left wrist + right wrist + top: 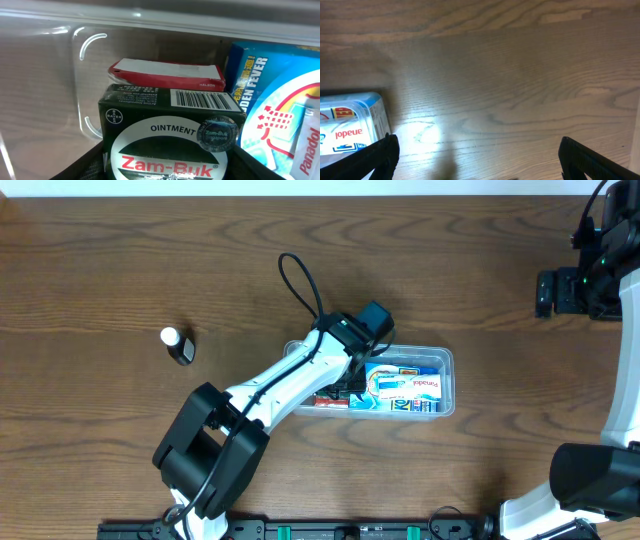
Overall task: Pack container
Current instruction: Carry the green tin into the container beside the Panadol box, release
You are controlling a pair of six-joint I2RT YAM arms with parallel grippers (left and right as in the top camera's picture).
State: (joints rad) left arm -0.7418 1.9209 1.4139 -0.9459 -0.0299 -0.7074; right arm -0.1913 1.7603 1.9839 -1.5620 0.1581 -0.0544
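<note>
The left arm point(285, 385) rises from the near edge, left of centre, and stretches on a slant towards the middle of the bench, wrist bent down. The left gripper point(350, 385) points downward, its fingers point(82, 162) pressed against either side of a green ointment box point(170, 125). The right arm point(622, 405) stands along the right edge and reaches the far right corner. There the right gripper point(547, 292) points down, fingers point(372, 160) spread wide apart.

Perhaps a lab, wooden table point(100, 260), robot arm point(290, 380)
</note>
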